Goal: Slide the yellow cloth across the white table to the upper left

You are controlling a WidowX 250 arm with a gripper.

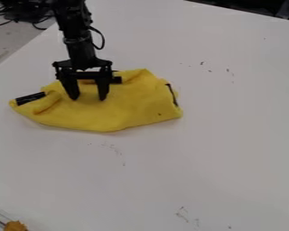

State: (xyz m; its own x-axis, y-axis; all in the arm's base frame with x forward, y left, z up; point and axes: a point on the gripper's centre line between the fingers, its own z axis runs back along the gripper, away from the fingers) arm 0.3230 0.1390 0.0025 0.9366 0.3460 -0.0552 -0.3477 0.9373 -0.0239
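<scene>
Hanging down over a yellow cloth [135,108] in the camera view is the black gripper [88,98], left of centre in the upper half. Its two fingers are spread apart, so yeah, it's open, with yellow fabric visible between them. Can't tell whether the tips actually touch the cloth. The cloth is bunched up on a white table [231,144], kinda lumpy, with folds near its left end. It's got a black strip [30,98] at that left end, plus a thin dark strip [173,95] near the right edge.

As for writing, there are little dark marks [182,214] scattered on the tabletop, but they're too small to make out. An orange-brown thing [15,226] pokes in at the bottom left corner, and some black cables [26,12] sit in a tangle up at the top left.
</scene>
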